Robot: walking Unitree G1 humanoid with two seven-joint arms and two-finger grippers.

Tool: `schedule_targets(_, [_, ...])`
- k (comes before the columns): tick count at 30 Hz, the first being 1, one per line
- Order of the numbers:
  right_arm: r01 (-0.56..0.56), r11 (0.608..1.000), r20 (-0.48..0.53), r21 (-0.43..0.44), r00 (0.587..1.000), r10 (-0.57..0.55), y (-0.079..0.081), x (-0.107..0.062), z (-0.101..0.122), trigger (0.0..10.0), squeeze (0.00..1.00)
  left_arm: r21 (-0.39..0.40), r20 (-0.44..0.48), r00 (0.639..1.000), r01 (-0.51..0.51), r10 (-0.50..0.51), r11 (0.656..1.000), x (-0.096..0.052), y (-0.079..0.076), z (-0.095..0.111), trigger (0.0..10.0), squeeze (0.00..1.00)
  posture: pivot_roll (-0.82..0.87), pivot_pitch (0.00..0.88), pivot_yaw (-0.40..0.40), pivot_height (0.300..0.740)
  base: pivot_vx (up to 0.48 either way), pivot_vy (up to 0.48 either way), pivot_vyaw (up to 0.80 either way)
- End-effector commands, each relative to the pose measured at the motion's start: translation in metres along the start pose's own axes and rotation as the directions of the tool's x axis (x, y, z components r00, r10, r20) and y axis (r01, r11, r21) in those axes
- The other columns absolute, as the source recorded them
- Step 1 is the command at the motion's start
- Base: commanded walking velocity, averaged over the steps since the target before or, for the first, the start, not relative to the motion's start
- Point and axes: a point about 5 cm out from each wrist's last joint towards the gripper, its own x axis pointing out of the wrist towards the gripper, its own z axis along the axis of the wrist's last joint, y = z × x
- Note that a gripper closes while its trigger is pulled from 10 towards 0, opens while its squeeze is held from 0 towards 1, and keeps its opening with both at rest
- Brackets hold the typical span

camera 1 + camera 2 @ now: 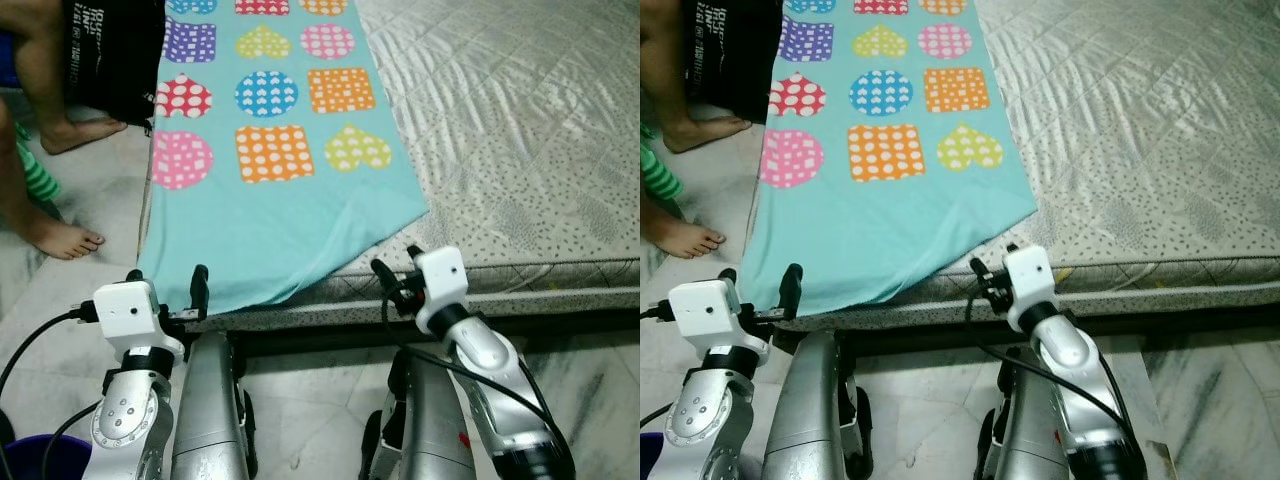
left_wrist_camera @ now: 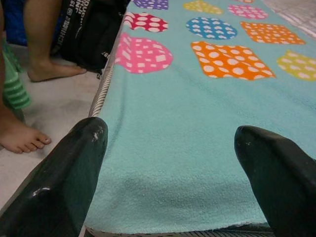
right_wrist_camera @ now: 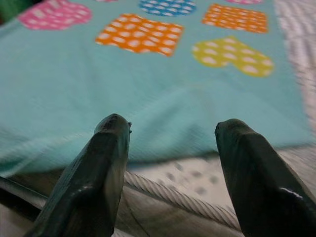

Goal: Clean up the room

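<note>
Blanket, turquoise with dotted hearts, circles and squares, spread flat over the left part of the bed, near edge hanging at the mattress rim. Left gripper and right gripper both poised at that near edge, fingers spread, pinching nothing. Likely risks: closing too shallow and slipping off the thin fleece, or catching the mattress piping along with it; uneven pulls could drag it onto the floor. Person's bare feet and black bag close at far left. Left wrist view: blanket hem between the fingers. Right wrist view: hem plus bare mattress beneath.
</note>
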Motion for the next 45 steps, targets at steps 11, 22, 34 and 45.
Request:
schedule_targets(11, [-0.034, 0.999, 0.03, 0.019, 0.999, 0.034, 0.019, 0.036, 0.006, 10.0, 0.0, 0.011, 0.01, 1.0, -0.013, 0.013, 1.0, 0.0, 0.004, 0.009, 10.0, 0.0, 0.17, 0.313, -0.024, 0.528, 0.0, 0.0, 0.4])
schedule_targets(22, [0.092, 0.993, 0.056, 0.069, 0.994, -0.096, 0.016, 0.058, 0.016, 10.0, 0.0, 0.024, 0.021, 1.0, -0.018, 0.017, 1.0, -0.002, 0.004, 0.017, 10.0, 0.0, 0.22, 0.325, -0.015, 0.528, 0.0, 0.0, 0.0])
schedule_targets(34, [0.202, 0.979, -0.031, 0.036, 0.979, -0.2, 0.014, 0.085, 0.023, 10.0, 0.0, 0.057, 0.023, 1.0, 0.018, -0.019, 0.998, -0.014, 0.003, 0.028, 10.0, 0.0, 0.29, 0.362, -0.016, 0.528, 0.0, 0.0, 0.0])
schedule_targets(45, [0.329, 0.941, -0.191, -0.08, 0.921, -0.338, -0.001, 0.089, 0.014, 10.0, 0.0, 0.052, 0.001, 0.999, 0.046, -0.046, 0.998, -0.015, -0.004, 0.03, 10.0, 0.0, 0.3, 0.364, -0.002, 0.528, 0.0, 0.0, 0.0])
